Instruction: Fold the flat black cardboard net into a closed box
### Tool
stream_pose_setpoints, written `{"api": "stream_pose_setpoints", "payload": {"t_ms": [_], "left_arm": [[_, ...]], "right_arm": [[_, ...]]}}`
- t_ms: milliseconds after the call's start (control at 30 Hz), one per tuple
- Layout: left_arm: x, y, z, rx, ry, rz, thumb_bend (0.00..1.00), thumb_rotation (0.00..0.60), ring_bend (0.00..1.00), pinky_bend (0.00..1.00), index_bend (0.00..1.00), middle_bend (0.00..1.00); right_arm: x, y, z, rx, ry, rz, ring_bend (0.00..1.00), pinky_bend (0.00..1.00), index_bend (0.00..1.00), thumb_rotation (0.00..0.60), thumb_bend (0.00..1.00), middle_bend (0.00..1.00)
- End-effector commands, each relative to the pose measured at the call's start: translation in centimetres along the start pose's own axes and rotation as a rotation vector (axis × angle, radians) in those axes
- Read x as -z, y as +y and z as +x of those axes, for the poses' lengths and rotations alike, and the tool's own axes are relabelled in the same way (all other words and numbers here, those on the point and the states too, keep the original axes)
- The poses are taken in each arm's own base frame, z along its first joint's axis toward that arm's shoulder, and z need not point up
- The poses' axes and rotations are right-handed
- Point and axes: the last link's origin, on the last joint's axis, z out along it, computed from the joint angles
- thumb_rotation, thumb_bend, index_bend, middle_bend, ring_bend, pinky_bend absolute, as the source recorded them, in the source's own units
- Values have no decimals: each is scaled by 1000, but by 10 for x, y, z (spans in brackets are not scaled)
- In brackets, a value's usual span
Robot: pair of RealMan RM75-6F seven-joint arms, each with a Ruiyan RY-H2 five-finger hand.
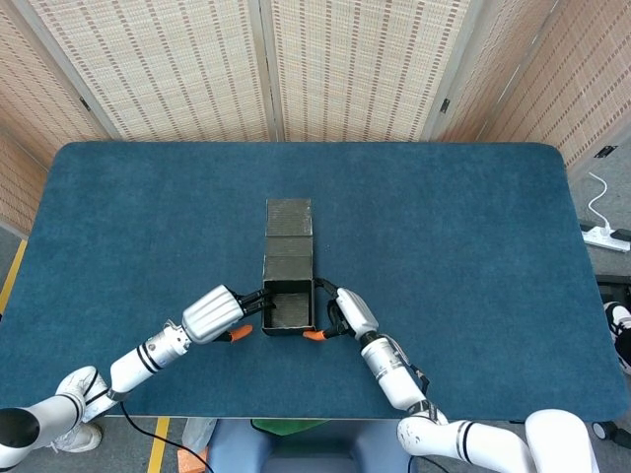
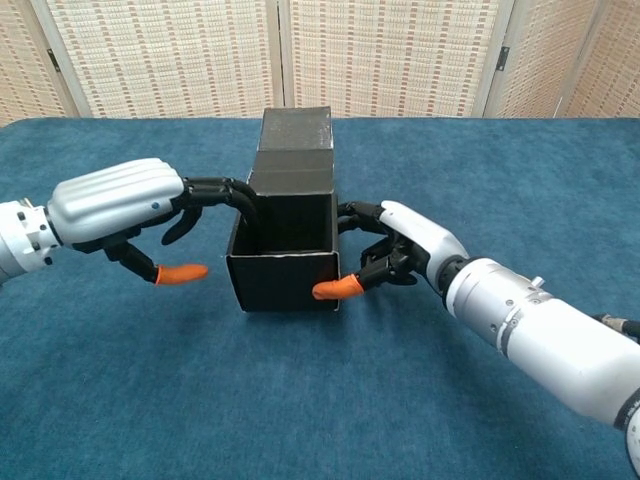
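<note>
The black cardboard box (image 1: 289,307) (image 2: 285,270) stands on the blue table with its top open. Its lid flaps (image 1: 289,229) (image 2: 295,150) stretch out behind it. My left hand (image 1: 215,313) (image 2: 115,205) is beside the box's left wall; its fingers reach over the left rim into the box, and its orange-tipped thumb hangs free of the wall. My right hand (image 1: 350,310) (image 2: 405,245) grips the box's right front corner, orange thumb tip on the front wall and fingers against the right wall.
The blue cloth table (image 1: 444,246) (image 2: 500,170) spreads wide around the box. Woven folding screens (image 1: 325,69) stand behind its far edge. A white power strip (image 1: 603,236) lies on the floor past the right edge.
</note>
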Motion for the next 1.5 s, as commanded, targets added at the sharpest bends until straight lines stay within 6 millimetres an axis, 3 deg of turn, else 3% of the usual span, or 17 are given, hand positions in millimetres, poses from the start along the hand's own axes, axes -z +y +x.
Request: {"api": "stream_pose_setpoints", "payload": {"t_ms": [33, 200, 333, 467, 633, 700, 1000, 1200, 1333, 1500], "left_arm": [[6, -3, 6, 12, 25, 20, 356, 600, 723, 886, 224, 259], [18, -12, 20, 88, 83, 68, 357, 600, 723, 895, 156, 229], [29, -19, 33, 239, 121, 134, 357, 600, 721, 903, 85, 185], [36, -19, 36, 442, 100, 205, 353, 600, 714, 905, 23, 147], [44, -17, 37, 671, 11, 281, 341, 600, 687, 907, 0, 59], [46, -18, 37, 716, -2, 304, 333, 600, 678, 906, 0, 34], [50, -22, 30, 793, -47, 383, 306, 600, 648, 907, 0, 0], [52, -21, 20, 841, -89, 416, 293, 600, 636, 906, 0, 0], [52, -22, 6, 911, -138, 463, 263, 600, 614, 905, 0, 0], [43, -22, -11, 984, -167, 491, 234, 600, 602, 904, 0, 0]], "right_arm": [[-6, 0, 0, -7, 2, -12, 753, 1000, 404, 600, 317, 521], [-13, 2, 0, 8, -10, -26, 749, 1000, 389, 600, 316, 471], [-19, -1, -6, 21, -38, -17, 730, 1000, 253, 600, 304, 366], [-19, -3, -14, 42, -60, -4, 664, 1000, 25, 600, 226, 154], [-9, -1, -18, 51, -66, 11, 588, 1000, 0, 600, 41, 8], [-3, 0, -18, 62, -76, 17, 572, 1000, 0, 600, 1, 0], [25, -1, -13, 84, -99, 28, 538, 1000, 0, 600, 0, 0], [34, -2, -4, 85, -67, 29, 528, 1000, 0, 600, 0, 0], [50, -9, 19, 99, -44, 65, 524, 1000, 0, 600, 0, 0], [56, -43, 61, 138, 37, 169, 524, 1000, 0, 600, 0, 0]]}}
